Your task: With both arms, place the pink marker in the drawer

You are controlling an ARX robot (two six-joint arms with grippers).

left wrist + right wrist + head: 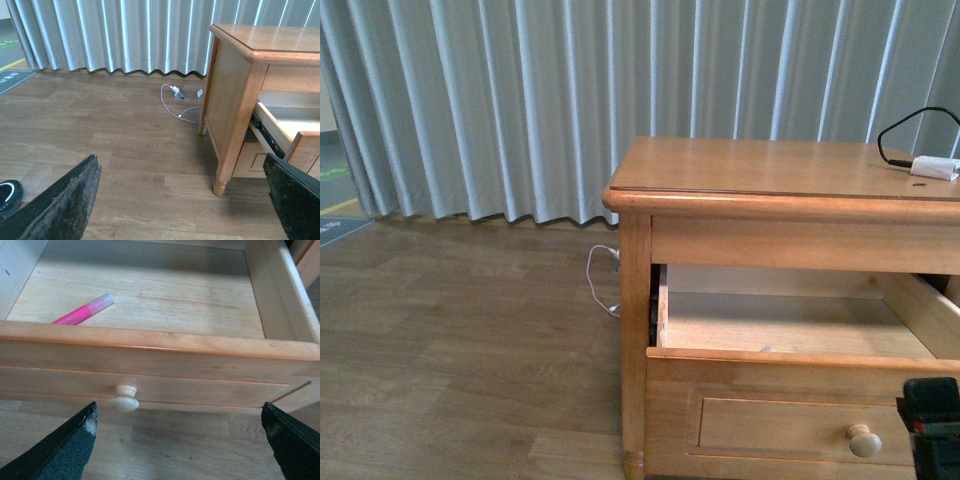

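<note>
Satin-finished wooden drawer (150,352), glossy plastic pink marker (82,310)

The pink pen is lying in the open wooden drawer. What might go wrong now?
The short pink marker lies loose by the front wall of the open honey-brown wooden drawer; a hard push shut may send it rolling. The open right gripper hangs before the round wooden knob, so a finger could snag it instead of pushing squarely.

— What stands behind the wooden cabinet (760,170)?
— A pale grey pleated curtain (520,100), hanging down to the brown plank floor (450,340). A white cable (590,275) lies beside the cabinet.
</note>
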